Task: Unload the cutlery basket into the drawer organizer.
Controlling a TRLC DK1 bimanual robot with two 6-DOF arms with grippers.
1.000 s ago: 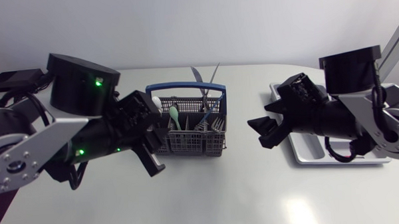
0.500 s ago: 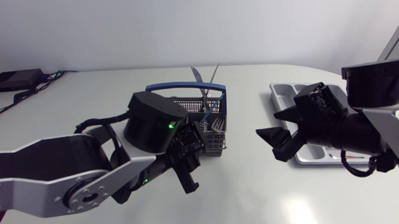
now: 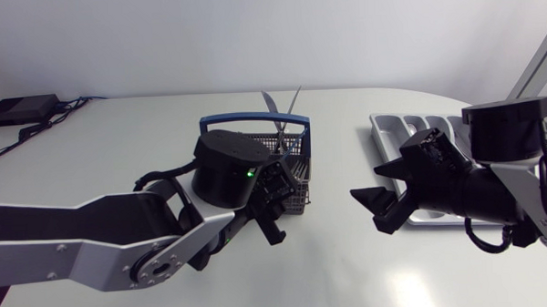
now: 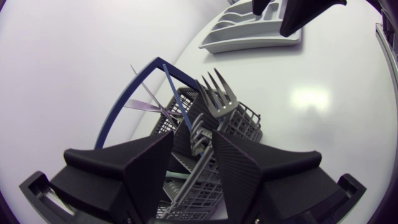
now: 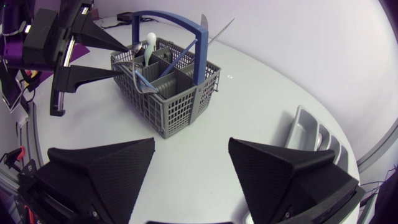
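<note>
Left gripper (image 4: 191,134) is held low over the grey cutlery basket (image 4: 245,121), its fingers parted to either side of a stack of forks (image 4: 216,102) that stands between them; the forks are not clamped. Two knives (image 3: 270,101) are seen sticking up at the basket's far side, by its blue handle (image 3: 254,119). The right gripper (image 5: 191,165) is spread wide and nothing is held in it. It is poised above the table (image 3: 350,269), between the basket and the grey drawer organizer (image 3: 396,131), which is set well apart from the basket.
</note>
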